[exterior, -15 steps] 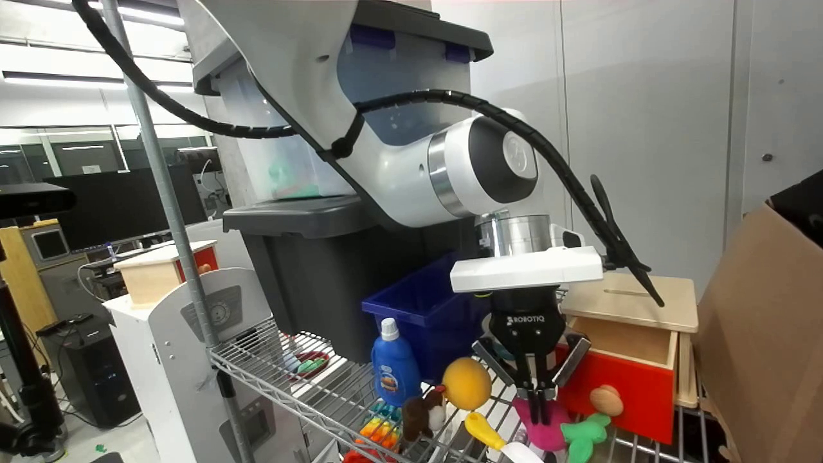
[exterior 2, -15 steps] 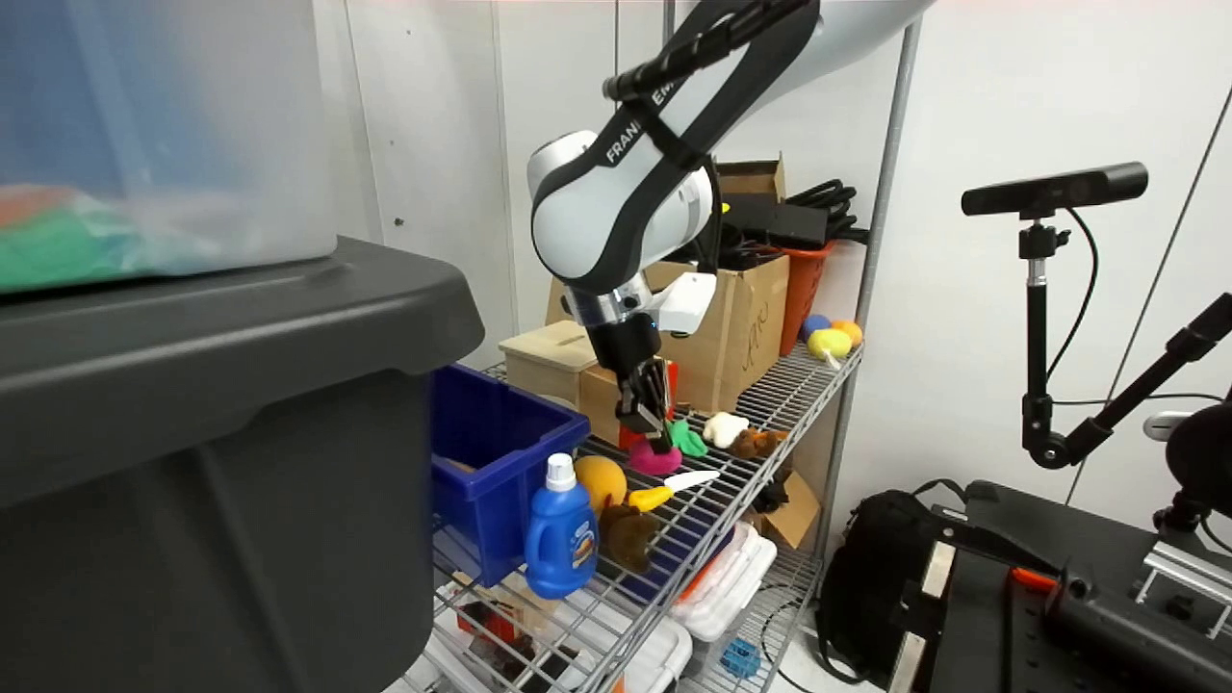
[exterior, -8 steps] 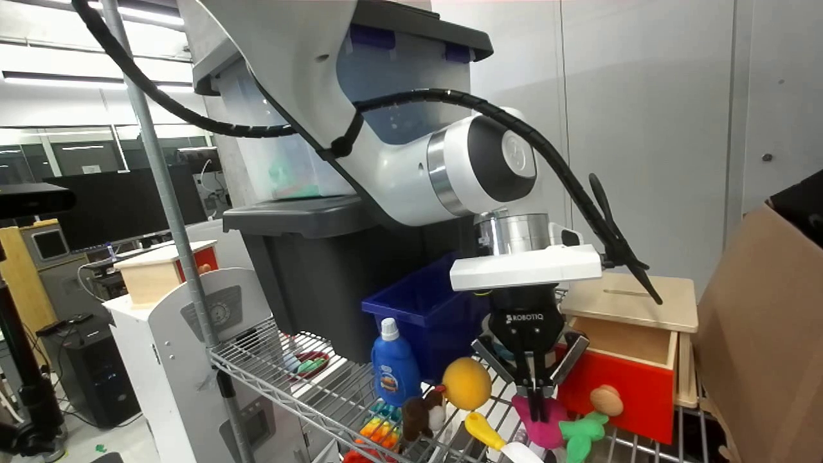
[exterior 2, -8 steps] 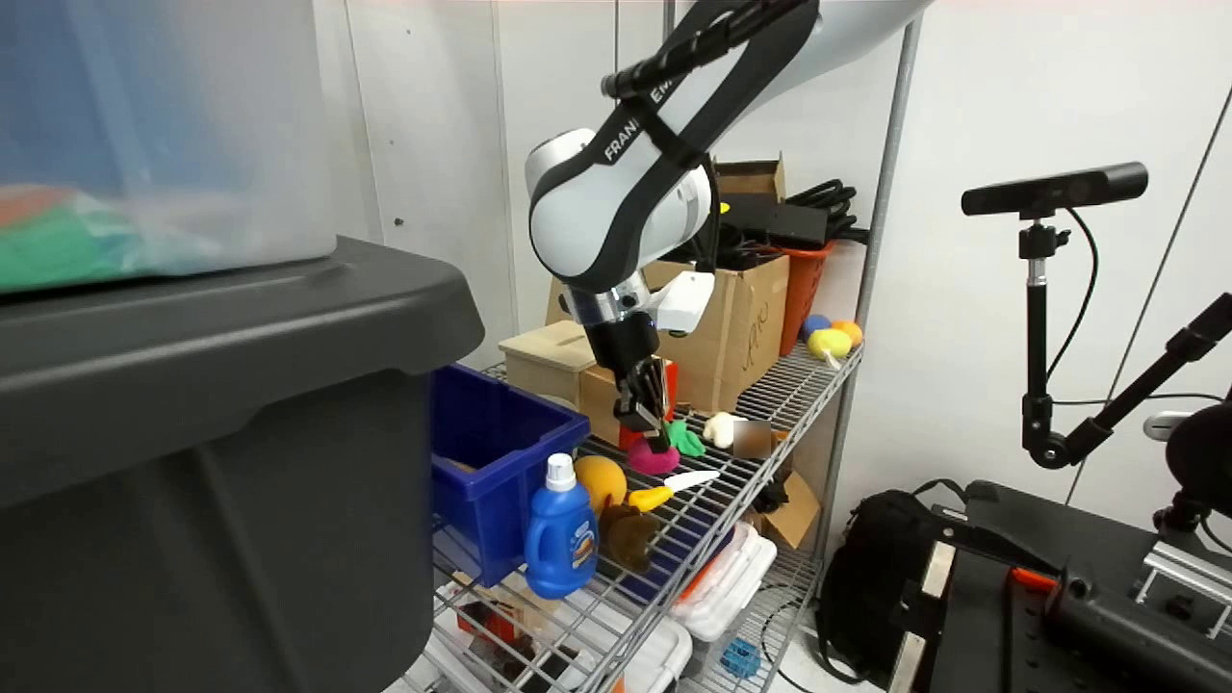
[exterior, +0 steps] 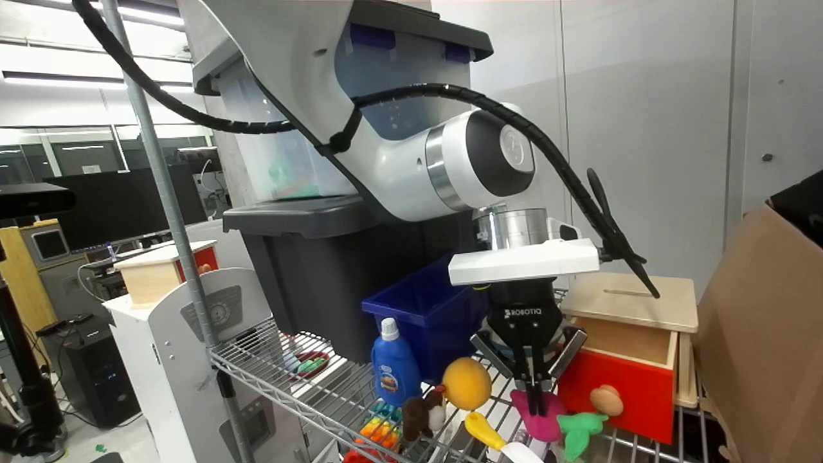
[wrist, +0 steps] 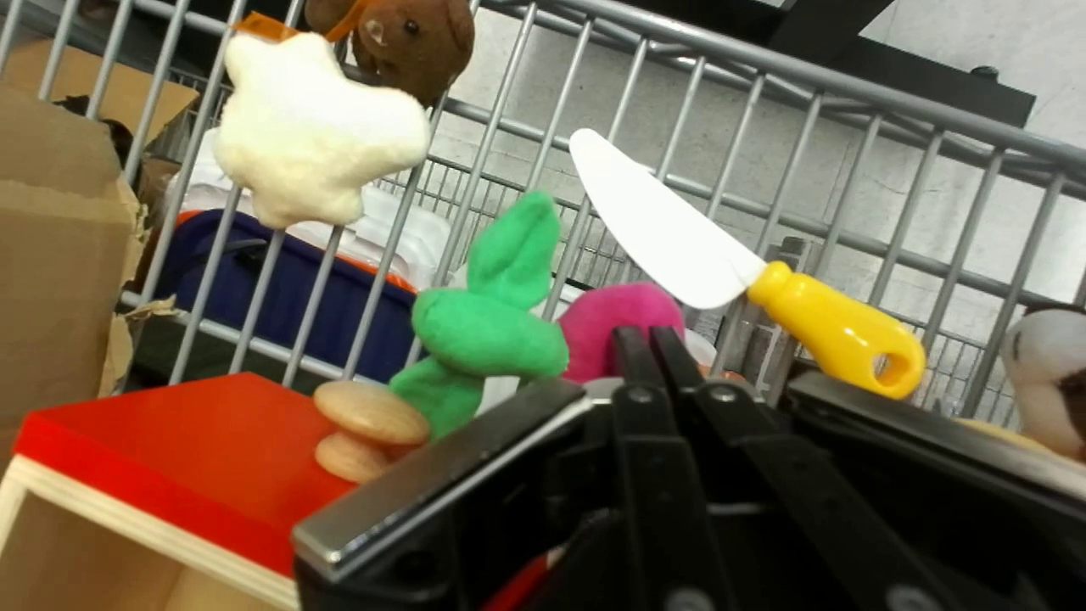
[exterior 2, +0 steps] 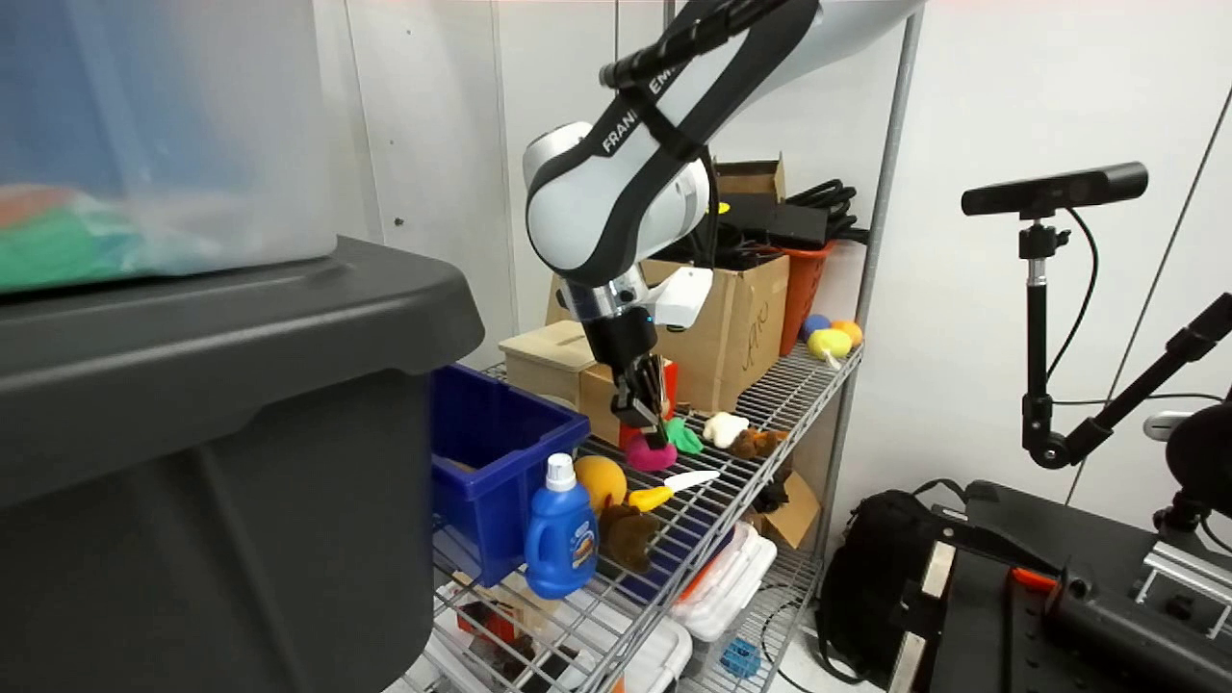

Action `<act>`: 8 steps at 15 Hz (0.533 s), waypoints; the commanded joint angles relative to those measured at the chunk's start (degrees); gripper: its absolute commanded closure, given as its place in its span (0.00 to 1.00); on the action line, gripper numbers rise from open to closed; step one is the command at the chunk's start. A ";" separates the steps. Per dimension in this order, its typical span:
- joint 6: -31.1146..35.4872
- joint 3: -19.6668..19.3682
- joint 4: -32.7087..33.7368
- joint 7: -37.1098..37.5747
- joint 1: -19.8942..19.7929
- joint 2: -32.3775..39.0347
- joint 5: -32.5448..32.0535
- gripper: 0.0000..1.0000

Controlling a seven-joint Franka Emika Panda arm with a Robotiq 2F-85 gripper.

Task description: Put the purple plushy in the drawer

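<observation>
Between the jaws' tight tips, the purple plushy (exterior: 542, 427).

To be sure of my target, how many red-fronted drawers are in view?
2: an open drawer by the gripper, and a background drawer partly behind the post. More may be hidden.

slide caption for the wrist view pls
Gripper shut on the purple plushy, green toy beside it, open red-fronted drawer lower left.
</observation>
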 commanded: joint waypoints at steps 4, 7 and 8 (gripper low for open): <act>-2.34 0.76 -0.98 0.38 0.71 -3.08 0.32 0.99; -4.06 0.59 -1.55 1.18 1.42 -4.92 0.16 0.99; -4.40 0.60 -1.71 1.35 1.56 -5.46 0.15 0.99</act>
